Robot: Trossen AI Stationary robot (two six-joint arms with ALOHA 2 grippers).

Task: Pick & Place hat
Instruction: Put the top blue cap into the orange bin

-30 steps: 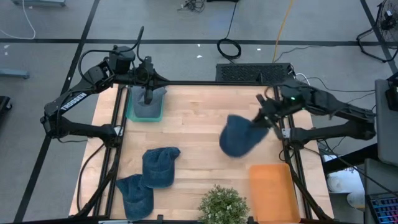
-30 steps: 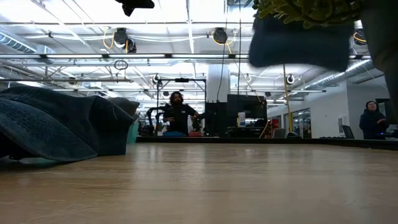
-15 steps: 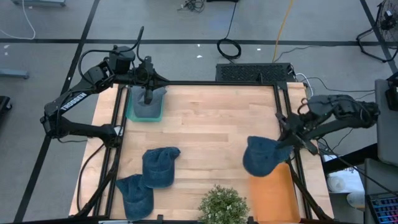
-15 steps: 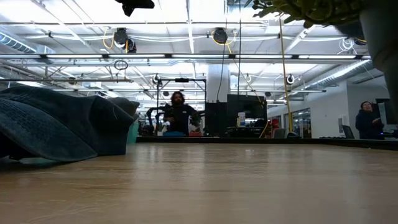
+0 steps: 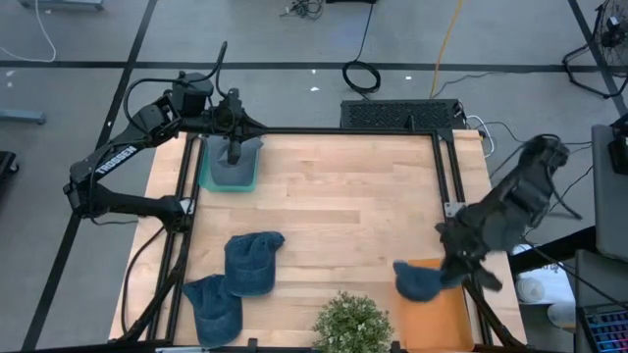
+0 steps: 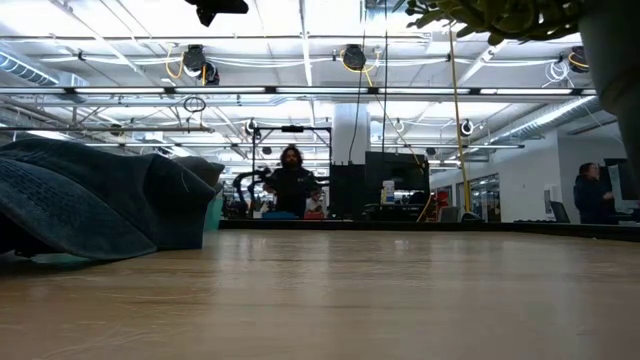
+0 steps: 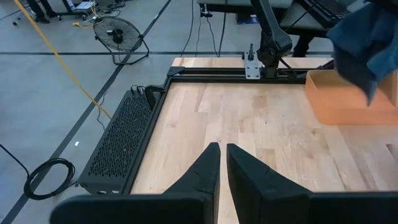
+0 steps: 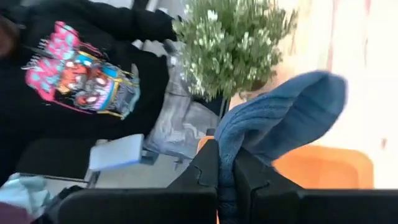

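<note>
**Blue hat carried over the orange tray**

The right gripper [image 8: 225, 163] was clamped fully shut on a fold of the blue hat [image 5: 418, 281], which hung over the far-left corner of the orange tray [image 5: 437, 319] at the table's right, just beside the potted plant [image 5: 351, 326]. The hat drooped limply from the pinch; it looked soft, light and not fragile, best taken by a bunched edge of the knit. The left gripper [image 7: 222, 163], nearly closed and empty, waited above the teal bin [image 5: 228, 176] at far left.
</note>
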